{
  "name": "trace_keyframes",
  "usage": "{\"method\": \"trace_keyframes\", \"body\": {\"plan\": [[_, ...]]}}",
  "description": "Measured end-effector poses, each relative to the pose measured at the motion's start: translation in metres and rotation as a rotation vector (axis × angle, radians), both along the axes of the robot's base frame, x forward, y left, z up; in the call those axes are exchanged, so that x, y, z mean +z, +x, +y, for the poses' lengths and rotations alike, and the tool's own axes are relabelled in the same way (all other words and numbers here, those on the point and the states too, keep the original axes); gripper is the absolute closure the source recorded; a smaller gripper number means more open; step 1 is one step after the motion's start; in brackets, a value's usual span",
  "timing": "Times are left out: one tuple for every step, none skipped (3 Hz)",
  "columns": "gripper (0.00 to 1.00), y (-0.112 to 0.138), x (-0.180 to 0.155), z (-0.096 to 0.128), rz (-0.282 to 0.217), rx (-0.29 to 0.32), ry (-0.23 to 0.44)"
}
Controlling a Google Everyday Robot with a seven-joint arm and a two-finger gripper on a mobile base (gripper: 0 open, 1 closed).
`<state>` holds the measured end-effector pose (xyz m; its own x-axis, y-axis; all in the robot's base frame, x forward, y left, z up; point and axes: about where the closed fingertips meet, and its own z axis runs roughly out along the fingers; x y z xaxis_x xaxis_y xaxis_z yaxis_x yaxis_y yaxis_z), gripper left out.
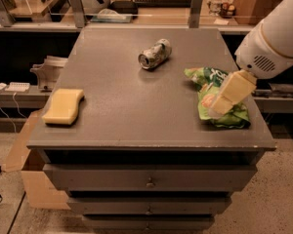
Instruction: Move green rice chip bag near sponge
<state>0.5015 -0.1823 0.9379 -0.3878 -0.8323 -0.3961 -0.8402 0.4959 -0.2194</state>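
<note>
Plainly, the sponge lies at the desk's left edge, the can toward the back edge, and the bag by the front right corner, well apart from the sponge, hence the hand poised over it, spread or pressed together I cannot tell.

Arm in view at two o'clock: a fat, smooth white tube with a faint cream seam ringing it. It ends in a rounded white wrist housing that carries an oval grille of small dark holes. Just below, at three o'clock, sits the gripper, pale yellow, blocky and matte.
</note>
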Motion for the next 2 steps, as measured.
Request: {"method": "trace_keyframes", "body": {"plan": [[0.00, 0.025, -0.011, -0.010, 0.005, -0.167, 0.046], [0.00, 0.042, -0.023, -0.020, 0.036, -0.300, 0.090]]}}
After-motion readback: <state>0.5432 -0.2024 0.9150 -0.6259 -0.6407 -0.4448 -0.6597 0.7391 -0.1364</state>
